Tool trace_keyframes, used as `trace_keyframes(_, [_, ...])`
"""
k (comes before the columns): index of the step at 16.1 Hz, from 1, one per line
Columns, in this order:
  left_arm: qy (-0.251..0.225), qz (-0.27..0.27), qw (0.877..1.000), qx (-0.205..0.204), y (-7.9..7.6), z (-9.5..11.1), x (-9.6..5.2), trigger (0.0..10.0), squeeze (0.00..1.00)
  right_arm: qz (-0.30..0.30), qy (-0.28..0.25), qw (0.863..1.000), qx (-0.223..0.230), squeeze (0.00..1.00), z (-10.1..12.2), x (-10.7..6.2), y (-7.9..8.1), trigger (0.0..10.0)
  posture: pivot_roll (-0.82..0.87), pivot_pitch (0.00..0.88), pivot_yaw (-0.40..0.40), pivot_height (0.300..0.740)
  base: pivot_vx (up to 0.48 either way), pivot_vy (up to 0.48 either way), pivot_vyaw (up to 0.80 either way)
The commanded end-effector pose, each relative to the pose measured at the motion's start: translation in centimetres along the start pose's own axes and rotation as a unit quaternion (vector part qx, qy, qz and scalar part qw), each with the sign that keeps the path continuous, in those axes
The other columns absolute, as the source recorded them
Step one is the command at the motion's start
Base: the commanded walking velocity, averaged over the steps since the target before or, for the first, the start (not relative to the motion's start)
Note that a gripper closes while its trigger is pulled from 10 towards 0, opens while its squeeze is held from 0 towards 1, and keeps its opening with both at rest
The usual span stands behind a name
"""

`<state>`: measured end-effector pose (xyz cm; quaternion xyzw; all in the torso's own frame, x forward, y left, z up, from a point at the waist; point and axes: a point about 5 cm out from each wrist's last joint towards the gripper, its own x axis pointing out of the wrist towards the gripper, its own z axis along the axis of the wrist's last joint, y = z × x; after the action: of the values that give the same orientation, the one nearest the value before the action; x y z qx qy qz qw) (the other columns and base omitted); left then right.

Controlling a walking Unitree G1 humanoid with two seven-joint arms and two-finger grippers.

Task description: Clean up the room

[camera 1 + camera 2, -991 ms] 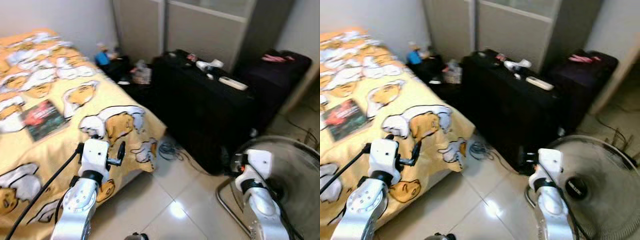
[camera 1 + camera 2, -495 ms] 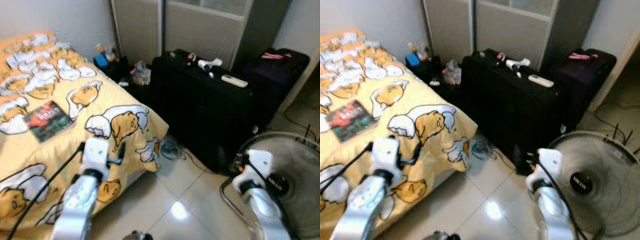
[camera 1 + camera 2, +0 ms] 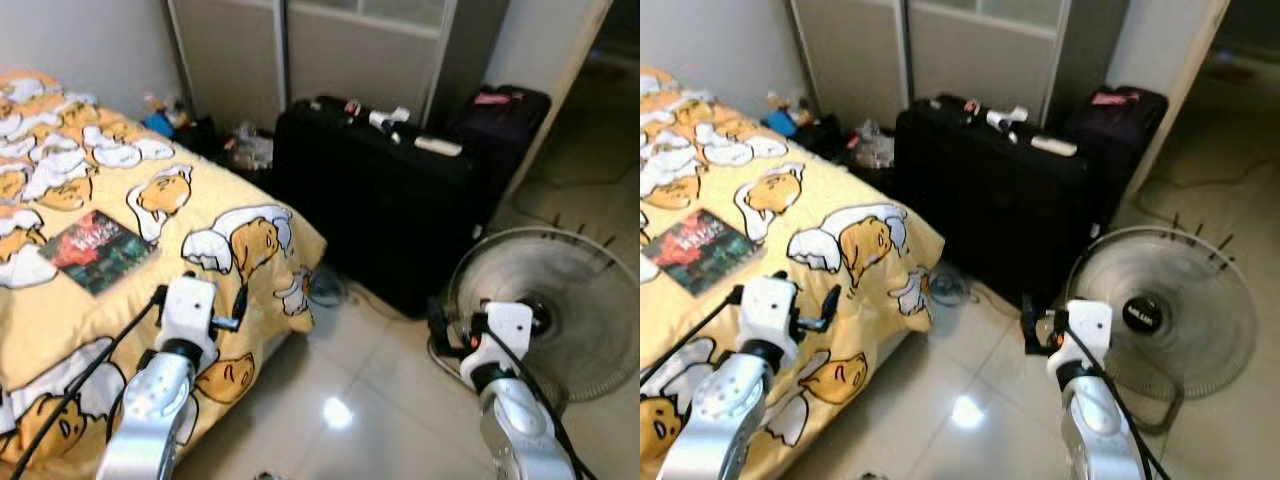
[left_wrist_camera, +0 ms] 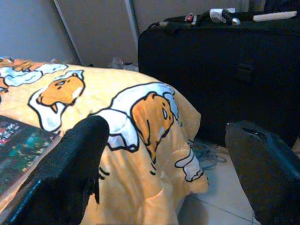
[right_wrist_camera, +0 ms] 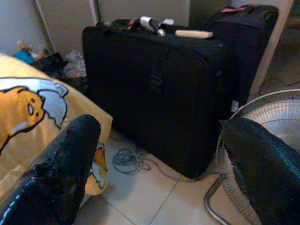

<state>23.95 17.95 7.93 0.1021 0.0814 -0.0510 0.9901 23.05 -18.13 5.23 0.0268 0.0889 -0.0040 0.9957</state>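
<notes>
My head cameras look down from high at the bed (image 3: 90, 230) at ten o'clock and the black suitcase (image 3: 385, 215) at twelve, while both wrist cameras sit low and closer, facing forward, sharing that suitcase (image 5: 154, 93) and the bed's corner (image 4: 150, 140).

Glossy tiled floor (image 3: 380, 420), grey wardrobe doors (image 3: 300, 50), bed (image 3: 90, 290)

A: Bed (image 3: 120, 200) on left, book (image 3: 96, 250) on it?
B: Yep. Suitcase (image 3: 385, 220) ahead w/ remote (image 3: 438, 146) on top; fan (image 3: 560, 305) right, cable coil (image 3: 942, 288) on floor btwn bed & suitcase.
</notes>
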Motion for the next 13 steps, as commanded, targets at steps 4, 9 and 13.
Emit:
trace_keyframes(4, [-0.002,-0.008,1.0,0.003,-0.2,0.1,-0.1,10.0,0.0,-0.001,0.001,1.0,-0.019,0.0,0.0,0.2,-0.2,10.0,0.0,0.0,0.049,0.74,0.0,0.3,0.0])
trace_keyframes(9, [-0.002,0.0,1.0,0.0,0.1,0.0,-0.4,10.0,0.0,0.02,0.0,1.0,-0.023,0.0,0.0,0.5,0.5,10.0,0.02,0.0,0.041,0.74,0.0,0.297,0.75])
trace_keyframes(13, [-0.001,0.003,1.0,-0.001,0.2,0.1,-0.6,10.0,0.0,0.022,-0.001,0.999,-0.027,0.0,0.1,0.7,0.4,10.0,0.02,0.0,0.04,0.74,0.0,0.297,0.8])
